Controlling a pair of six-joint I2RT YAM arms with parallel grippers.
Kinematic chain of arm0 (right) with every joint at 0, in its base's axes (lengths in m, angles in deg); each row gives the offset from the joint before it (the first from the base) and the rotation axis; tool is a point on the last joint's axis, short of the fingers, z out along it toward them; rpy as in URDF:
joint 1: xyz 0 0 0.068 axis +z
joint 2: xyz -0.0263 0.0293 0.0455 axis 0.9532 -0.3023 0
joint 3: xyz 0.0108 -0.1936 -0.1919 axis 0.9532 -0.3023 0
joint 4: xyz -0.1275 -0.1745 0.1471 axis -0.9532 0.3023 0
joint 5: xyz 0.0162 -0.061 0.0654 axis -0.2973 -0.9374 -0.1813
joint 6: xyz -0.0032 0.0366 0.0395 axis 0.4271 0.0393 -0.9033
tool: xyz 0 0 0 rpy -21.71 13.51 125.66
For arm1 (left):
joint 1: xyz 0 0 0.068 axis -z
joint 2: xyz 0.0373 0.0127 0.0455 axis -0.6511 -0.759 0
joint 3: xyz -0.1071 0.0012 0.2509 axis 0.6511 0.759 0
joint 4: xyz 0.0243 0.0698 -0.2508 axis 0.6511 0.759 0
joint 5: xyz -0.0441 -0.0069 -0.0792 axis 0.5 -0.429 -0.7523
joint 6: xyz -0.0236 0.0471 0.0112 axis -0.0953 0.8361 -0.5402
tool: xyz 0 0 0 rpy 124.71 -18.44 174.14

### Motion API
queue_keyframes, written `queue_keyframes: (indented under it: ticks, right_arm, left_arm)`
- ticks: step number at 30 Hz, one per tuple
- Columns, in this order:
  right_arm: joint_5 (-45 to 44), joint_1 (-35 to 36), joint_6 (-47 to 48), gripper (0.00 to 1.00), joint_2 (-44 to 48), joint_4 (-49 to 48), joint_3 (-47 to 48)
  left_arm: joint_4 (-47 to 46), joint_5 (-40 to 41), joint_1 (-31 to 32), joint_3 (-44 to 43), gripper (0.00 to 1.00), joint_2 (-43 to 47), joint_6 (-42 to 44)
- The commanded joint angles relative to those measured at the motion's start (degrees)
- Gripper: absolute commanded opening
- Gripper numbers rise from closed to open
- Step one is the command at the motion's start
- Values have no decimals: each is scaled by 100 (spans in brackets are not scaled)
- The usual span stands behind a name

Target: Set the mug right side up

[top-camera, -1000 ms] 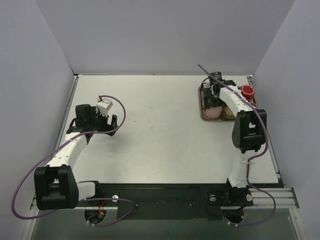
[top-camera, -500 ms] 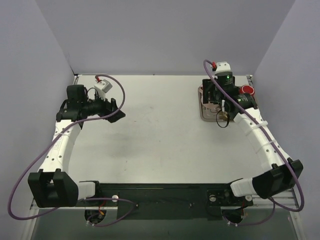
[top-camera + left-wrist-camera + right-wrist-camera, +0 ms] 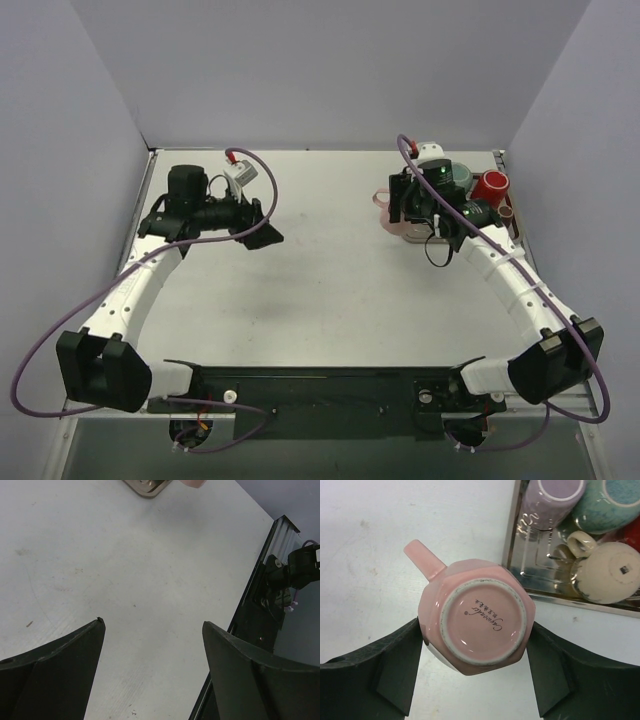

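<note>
A pink faceted mug (image 3: 477, 617) is upside down, its base with printed script facing the right wrist camera and its handle (image 3: 422, 560) pointing up-left. My right gripper (image 3: 474, 630) is shut on the mug's sides, one finger on each side. In the top view the mug (image 3: 390, 218) is just left of the metal tray (image 3: 512, 215), under my right gripper (image 3: 405, 212). It is held clear of the table. My left gripper (image 3: 262, 225) is open and empty over the left-middle of the table; its fingers (image 3: 60, 675) frame bare tabletop.
The metal tray (image 3: 532, 577) holds a lilac mug (image 3: 550, 495), a teal mug (image 3: 615, 500), a cream mug (image 3: 610, 572) and a red mug (image 3: 491, 186). The tray's corner (image 3: 147, 486) shows at the top of the left wrist view. Grey walls enclose the table.
My right gripper has carried the pink mug left, off the tray and over the table beside it. My left arm has swung right, toward the table's middle.
</note>
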Motion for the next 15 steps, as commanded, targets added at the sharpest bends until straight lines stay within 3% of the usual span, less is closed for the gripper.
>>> queue_keyframes:
  ticks: [1, 4, 7, 15]
  right_arm:
    - [802, 155, -17, 0, 512, -830, 23]
    - [1233, 261, 203, 0, 582, -681, -91]
    - [1392, 506, 318, 0, 608, -663, -293]
    - [1832, 929, 222, 0, 723, -996, -672]
  left_arm:
    - [-57, -177, 167, -372, 89, -172, 267]
    - [40, 41, 439, -592, 90, -189, 1136]
    - [172, 157, 816, -882, 97, -355, 1970]
    - [198, 878, 1617, -1392, 97, -1278, 2719]
